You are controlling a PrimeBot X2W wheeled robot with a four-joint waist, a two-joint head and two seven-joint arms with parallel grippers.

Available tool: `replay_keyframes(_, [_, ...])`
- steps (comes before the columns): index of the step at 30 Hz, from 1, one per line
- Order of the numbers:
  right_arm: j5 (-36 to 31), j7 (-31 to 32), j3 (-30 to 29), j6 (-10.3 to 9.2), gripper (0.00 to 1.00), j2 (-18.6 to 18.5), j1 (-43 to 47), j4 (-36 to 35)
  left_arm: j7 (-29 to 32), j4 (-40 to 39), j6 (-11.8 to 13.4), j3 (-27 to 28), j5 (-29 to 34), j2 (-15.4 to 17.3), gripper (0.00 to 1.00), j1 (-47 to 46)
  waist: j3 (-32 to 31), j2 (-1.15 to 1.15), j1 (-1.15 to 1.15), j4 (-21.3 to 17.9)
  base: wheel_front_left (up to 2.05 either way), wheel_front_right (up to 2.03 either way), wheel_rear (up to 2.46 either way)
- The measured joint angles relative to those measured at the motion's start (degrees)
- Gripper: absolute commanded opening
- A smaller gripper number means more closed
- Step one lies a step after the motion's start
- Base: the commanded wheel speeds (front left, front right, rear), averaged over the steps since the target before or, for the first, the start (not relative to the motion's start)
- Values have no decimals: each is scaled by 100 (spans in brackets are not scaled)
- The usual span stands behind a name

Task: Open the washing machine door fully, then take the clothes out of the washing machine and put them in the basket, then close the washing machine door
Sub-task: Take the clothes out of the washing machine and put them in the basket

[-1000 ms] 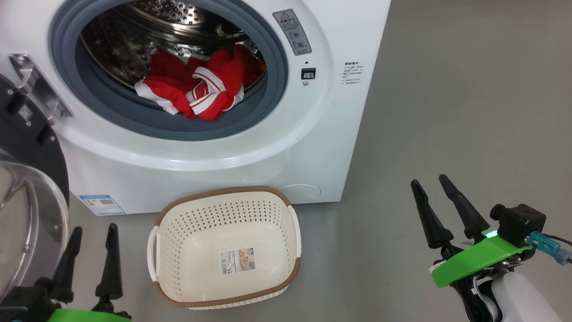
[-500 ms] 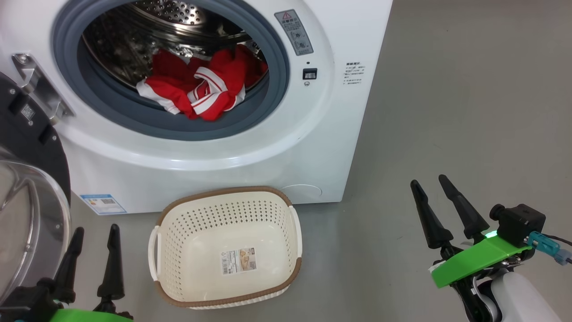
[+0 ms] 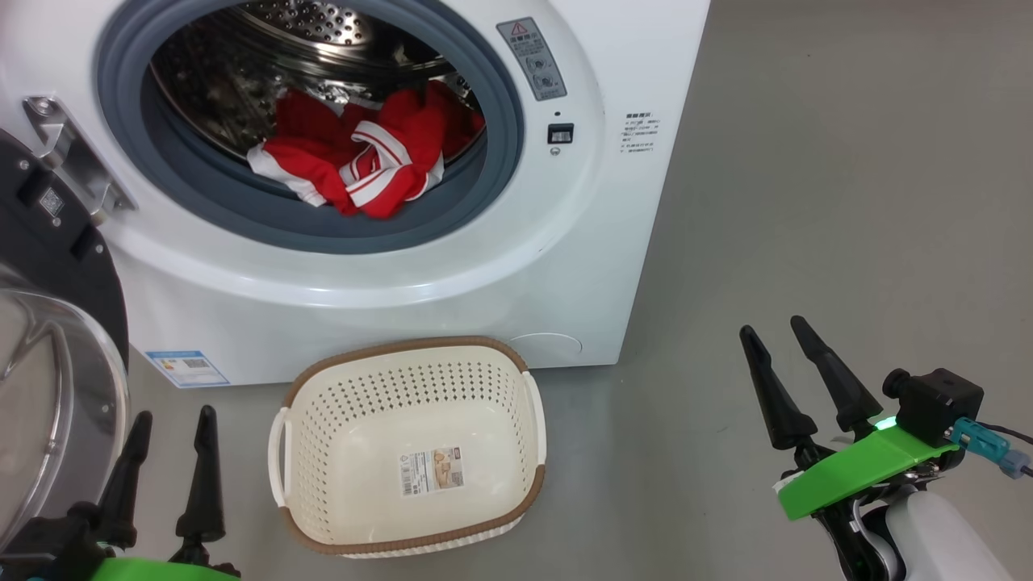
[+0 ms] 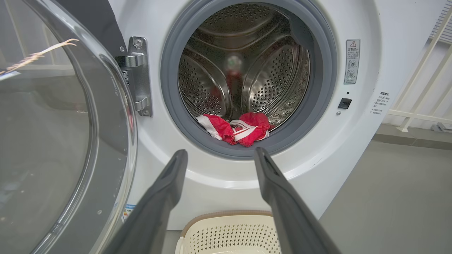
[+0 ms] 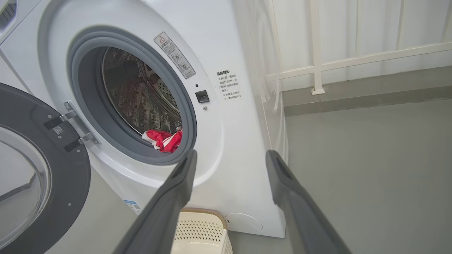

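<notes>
The white washing machine [image 3: 565, 242] stands with its door [image 3: 56, 355] swung wide to the left, glass bowl bulging outward. Red clothes with white stripes [image 3: 363, 157] lie at the front lip of the steel drum, partly over the grey gasket; they also appear in the left wrist view [image 4: 240, 128] and the right wrist view [image 5: 164, 139]. The cream basket [image 3: 407, 448] sits on the floor below the opening, with nothing in it. My left gripper [image 3: 173, 415] is open at the lower left, beside the door glass. Lower right, my right gripper [image 3: 772, 327] is open, well away from the machine.
Grey floor [image 3: 847, 161] stretches to the right of the machine. A white railing [image 5: 317, 67] runs along the wall behind. The door hinge bracket [image 3: 69, 157] juts out at the opening's left side.
The picture shifted very slightly; nothing else has moved, and both grippers stay open in the same places.
</notes>
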Motion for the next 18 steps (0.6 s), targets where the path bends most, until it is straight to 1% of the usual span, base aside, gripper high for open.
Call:
replay_keyframes(10, [-1, 0, 12, 0, 100, -2, -2, -2, 0, 12, -1, -12, 0, 3, 100, -31, 77, 0, 0, -23, 0, 0, 0])
replay_keyframes(18, [-41, 0, -2, 0, 100, -18, -88, -73, 0, 147, -1, -107, 8, 19, 100, -495, 300, 0, 0, -52, 0, 0, 0])
